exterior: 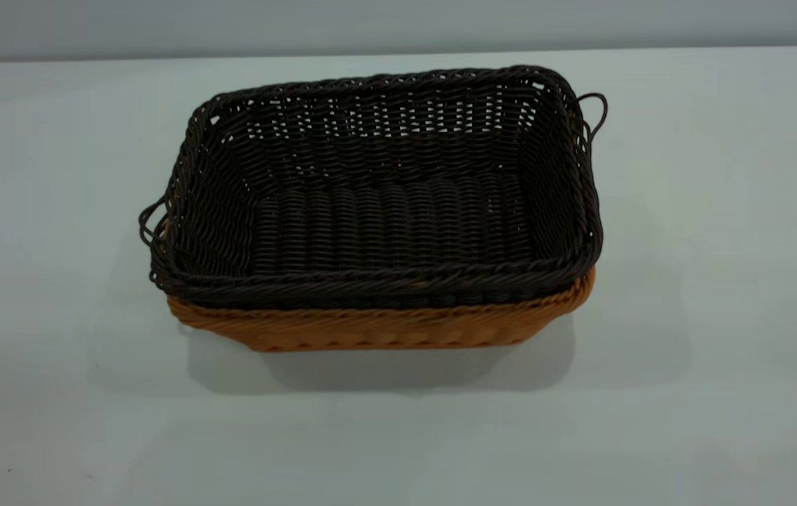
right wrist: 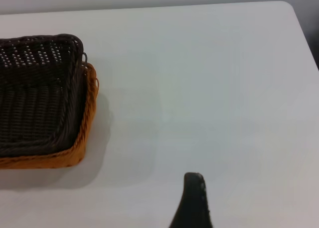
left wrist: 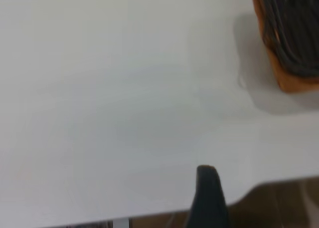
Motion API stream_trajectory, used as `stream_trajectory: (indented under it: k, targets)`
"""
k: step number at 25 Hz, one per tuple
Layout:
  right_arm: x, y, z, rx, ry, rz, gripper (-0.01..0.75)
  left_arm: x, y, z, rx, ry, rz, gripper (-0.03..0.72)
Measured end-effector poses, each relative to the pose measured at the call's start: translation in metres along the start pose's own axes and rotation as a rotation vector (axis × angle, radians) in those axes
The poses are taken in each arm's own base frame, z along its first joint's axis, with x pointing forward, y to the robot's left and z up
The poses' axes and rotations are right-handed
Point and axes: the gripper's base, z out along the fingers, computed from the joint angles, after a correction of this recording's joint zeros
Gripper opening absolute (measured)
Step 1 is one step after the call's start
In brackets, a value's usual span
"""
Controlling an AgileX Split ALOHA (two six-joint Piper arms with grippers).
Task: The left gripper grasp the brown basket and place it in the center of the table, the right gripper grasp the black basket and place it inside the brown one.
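Each pincer is showing only one fingertip (left (left wrist: 208, 188), right (right wrist: 193, 198)) over bare desk (exterior: 722, 281), so I cannot tell its opening. The black basket (exterior: 384, 211) is sitting nested inside the brown basket (exterior: 384, 329).

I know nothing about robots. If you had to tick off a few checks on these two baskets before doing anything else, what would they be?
1. black basket nested in brown basket: ok.
2. Stack near the middle of the table: ok.
3. Black basket seated level: not ok, its rim rides higher at the far right.
4. left gripper clear of the baskets: ok.
5. right gripper clear of the baskets: ok.
6. Grippers open: cannot tell.
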Motion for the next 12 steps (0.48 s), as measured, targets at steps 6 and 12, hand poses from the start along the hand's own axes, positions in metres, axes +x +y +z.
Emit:
stream_trajectory:
  k: [6,12]
  targets:
    - [0.0,0.0,0.0,0.0,0.0,0.0,0.54,0.0053,-0.0004,-0.0046,-0.013,-0.038,-0.009,0.509]
    - [0.0,0.0,0.0,0.0,0.0,0.0,0.54,0.0053,-0.0006,-0.0045,-0.022,-0.037,-0.016,0.509]
